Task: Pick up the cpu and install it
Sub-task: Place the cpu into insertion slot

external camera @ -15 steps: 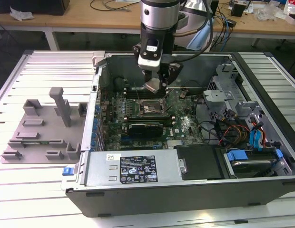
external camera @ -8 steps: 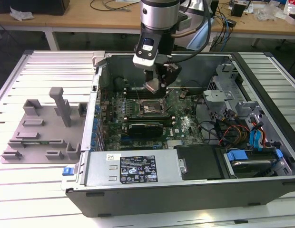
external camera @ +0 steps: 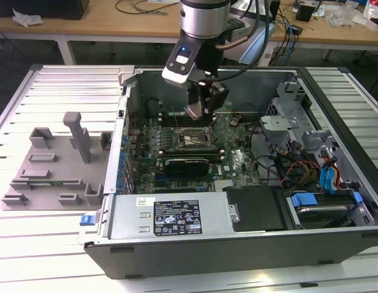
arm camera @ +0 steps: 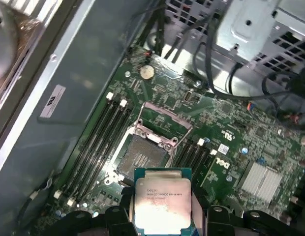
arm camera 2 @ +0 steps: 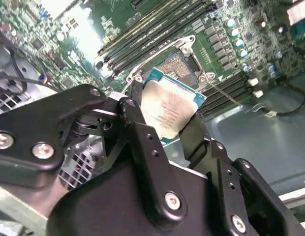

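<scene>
Two fingers (arm camera 2: 137, 130) of the gripper (arm camera 2: 165, 125) are pressed against opposite edges of the cpu (arm camera 2: 168, 109) in the second wrist view. The chip is pinched between them with its silvery top facing the camera. Past the cpu's free edge, farther from the gripper body, lies the CPU socket (arm camera 2: 176, 64). It is uncovered, with its contact field exposed. Memory slots (arm camera 2: 142, 42) run alongside it on the motherboard (arm camera 2: 49, 34).

First wrist view: the cpu sits at the fingertips, clear of the board. The CPU socket (arm camera: 142, 160) lies just ahead of and below the chip, whose leading edge overlaps the socket's near corner in this line of sight. The chip is near-square, so it has no long axis to speak of. Its edges appear slightly turned against the socket frame, though this may be true skew or only perspective.

Exterior view: the gripper (external camera: 200, 113) hangs inside the open computer case (external camera: 238, 244), with the socket (external camera: 190, 140) close beneath the fingertips — near, but apart. The cpu is judged not yet seated. A gray tray (external camera: 30, 183) stands outside the case, well away from the gripper.
</scene>
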`<state>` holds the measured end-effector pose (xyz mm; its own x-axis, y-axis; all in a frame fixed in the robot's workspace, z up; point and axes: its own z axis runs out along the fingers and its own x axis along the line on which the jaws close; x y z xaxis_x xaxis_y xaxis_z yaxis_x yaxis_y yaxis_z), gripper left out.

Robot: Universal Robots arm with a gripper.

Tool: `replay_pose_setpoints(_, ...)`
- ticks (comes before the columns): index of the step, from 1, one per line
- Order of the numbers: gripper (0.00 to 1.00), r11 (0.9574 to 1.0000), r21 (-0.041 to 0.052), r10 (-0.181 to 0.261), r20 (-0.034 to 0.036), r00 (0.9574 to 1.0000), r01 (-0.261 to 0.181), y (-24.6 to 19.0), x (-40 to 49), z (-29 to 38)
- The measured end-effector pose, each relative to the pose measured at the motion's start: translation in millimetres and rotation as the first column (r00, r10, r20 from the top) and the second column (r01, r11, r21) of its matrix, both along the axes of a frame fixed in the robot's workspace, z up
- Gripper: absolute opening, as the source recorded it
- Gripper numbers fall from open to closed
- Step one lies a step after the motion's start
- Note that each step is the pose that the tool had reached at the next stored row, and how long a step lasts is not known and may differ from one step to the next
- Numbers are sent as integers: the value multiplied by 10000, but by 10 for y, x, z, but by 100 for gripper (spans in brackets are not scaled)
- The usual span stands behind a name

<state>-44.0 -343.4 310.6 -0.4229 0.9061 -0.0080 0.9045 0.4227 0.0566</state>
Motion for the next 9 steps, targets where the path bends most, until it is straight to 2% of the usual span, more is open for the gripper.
replay_pose_setpoints(1, 55, 9996, 0, -287, -1, 9996, 287, 0, 0, -1)
replay_pose_setpoints(3, 55, 9952, -1, -981, 0, 9952, 981, 0, 0, -2)
replay_pose_setpoints(4, 55, 9896, 0, -1436, 0, 9896, 1436, 0, 0, -3)
replay_pose_setpoints(7, 55, 9730, 0, -2307, 0, 9730, 2307, 0, 0, -6)
replay_pose_setpoints(9, 55, 9530, -1, -3029, 0, 9530, 3029, 0, 0, -7)
